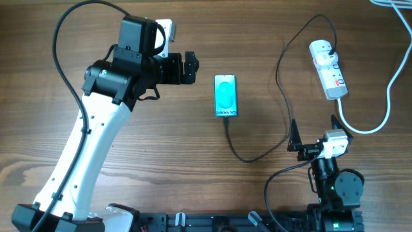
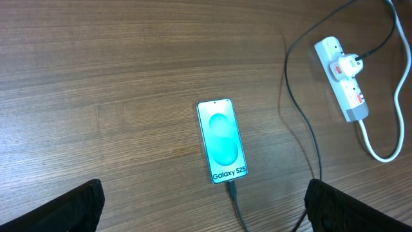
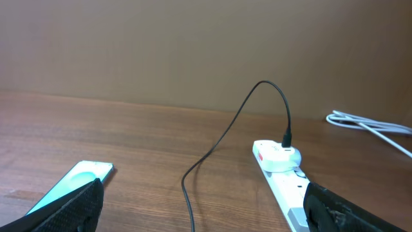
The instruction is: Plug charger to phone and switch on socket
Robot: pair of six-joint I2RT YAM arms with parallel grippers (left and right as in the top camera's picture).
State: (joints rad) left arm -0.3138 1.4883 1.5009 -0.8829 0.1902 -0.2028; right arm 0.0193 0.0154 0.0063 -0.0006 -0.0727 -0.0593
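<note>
The phone [image 1: 225, 95] lies flat mid-table with its teal screen lit and the "Galaxy" end toward me. The charger [image 1: 248, 158], a thin black cable, has its tip at the phone's near end, loops right, and rises to the white plug on the socket [image 1: 328, 69] at the far right. My left gripper [image 1: 188, 68] is open and empty, hovering left of the phone. The left wrist view shows the phone [image 2: 222, 140], the cable [image 2: 302, 109] and the socket [image 2: 344, 77]. My right gripper [image 1: 314, 131] is open and empty, near the front, below the socket [image 3: 290, 183].
A thick white cord [image 1: 388, 96] runs from the socket's near end and curves up the right edge of the table. It also shows in the right wrist view [image 3: 367, 122]. The phone's far end [image 3: 77, 177] shows at the left of the right wrist view.
</note>
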